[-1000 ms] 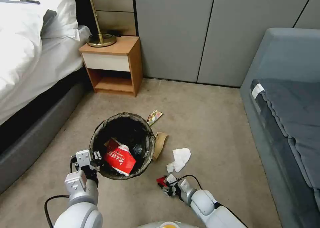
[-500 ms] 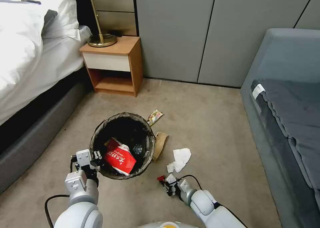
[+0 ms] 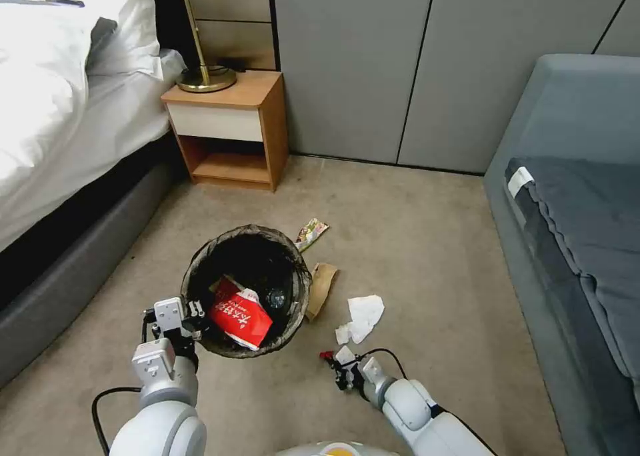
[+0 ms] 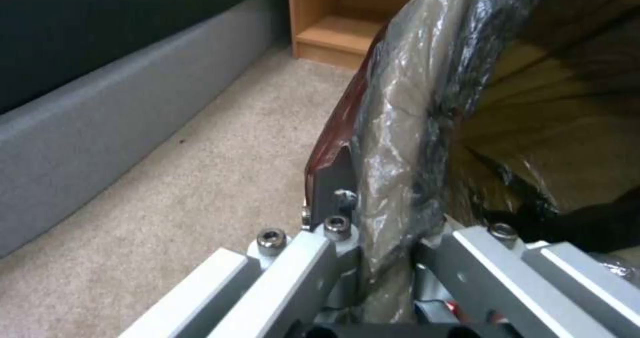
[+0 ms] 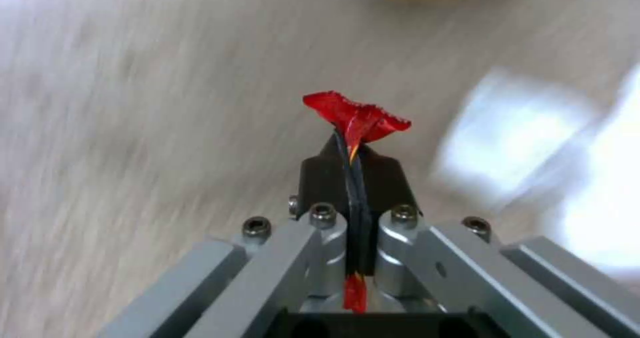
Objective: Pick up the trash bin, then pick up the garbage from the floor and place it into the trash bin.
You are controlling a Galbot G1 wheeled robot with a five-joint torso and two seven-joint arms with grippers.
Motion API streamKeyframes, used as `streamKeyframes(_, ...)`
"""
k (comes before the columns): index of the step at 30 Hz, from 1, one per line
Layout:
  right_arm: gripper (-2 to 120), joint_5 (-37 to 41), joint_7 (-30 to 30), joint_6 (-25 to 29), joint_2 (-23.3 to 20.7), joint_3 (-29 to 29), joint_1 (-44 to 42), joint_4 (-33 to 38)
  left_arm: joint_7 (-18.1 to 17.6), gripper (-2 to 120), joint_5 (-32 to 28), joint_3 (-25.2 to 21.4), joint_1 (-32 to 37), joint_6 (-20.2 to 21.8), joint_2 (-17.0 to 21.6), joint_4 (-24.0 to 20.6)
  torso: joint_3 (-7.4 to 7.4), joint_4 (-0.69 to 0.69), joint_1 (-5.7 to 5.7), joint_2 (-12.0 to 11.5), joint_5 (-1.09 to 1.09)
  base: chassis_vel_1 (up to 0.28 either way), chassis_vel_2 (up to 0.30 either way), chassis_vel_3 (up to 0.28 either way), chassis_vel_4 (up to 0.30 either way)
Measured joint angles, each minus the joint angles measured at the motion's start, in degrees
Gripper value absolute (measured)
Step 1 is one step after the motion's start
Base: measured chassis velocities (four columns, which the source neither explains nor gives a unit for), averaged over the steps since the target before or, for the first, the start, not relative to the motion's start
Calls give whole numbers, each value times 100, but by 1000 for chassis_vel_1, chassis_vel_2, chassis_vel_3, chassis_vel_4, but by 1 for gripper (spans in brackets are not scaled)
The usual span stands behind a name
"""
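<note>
The trash bin (image 3: 243, 239), round with a dark bag folded over its rim, hangs off the carpet at lower centre-left with my left gripper (image 3: 190, 313) shut on its near rim (image 4: 393, 198). A red-and-white carton (image 3: 239, 317) lies inside. My right gripper (image 3: 331, 361) sits low to the bin's right, shut on a thin red wrapper (image 5: 355, 120) whose crumpled end sticks out past the fingertips. Garbage on the floor: a colourful snack wrapper (image 3: 310, 232), a brown cardboard scrap (image 3: 321, 288), and crumpled white paper (image 3: 363, 315).
A bed (image 3: 60, 96) with a grey base runs along the left. A wooden nightstand (image 3: 230, 129) with a brass lamp (image 3: 203, 76) stands at the back, grey wall panels behind. A grey-blue sofa (image 3: 573, 229) fills the right side. Open carpet (image 3: 427, 243) lies between.
The right gripper has moved a little with the red wrapper held in it, which now shows smaller. The left gripper keeps hold of the bin. The head view shifted slightly.
</note>
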Motion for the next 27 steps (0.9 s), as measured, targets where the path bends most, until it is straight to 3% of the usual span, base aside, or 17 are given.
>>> streamKeyframes(8, 0, 747, 436, 212, -317, 412, 292, 1226, -5, 0, -68, -42, 43, 6, 58, -4, -1, 2, 0, 0, -5, 0, 0, 0, 0)
streamKeyframes(11, 0, 1161, 545, 442, -400, 614, 512, 2022, -2, 0, -77, -11, 51, 8, 55, 14, -2, 3, 0, 0, -6, 0, 0, 0, 0)
streamKeyframes(15, 0, 1329, 553, 595, -415, 688, 586, 2456, -2, 0, -77, -5, 47, 9, 54, 37, -2, 3, 0, 1, -6, 0, 0, 0, 0)
streamKeyframes(18, 0, 1739, 471, 877, -433, 785, 690, 3498, -3, 0, -79, 0, 39, 10, 60, 59, -2, 3, 0, 1, -7, 0, 0, 0, 0)
streamKeyframes(27, 0, 1753, 266, 1153, -665, 291, 198, 4699, 0, 0, -28, 77, 46, 11, 48, 110, -3, 3, 0, 2, -6, 0, 0, 0, 0)
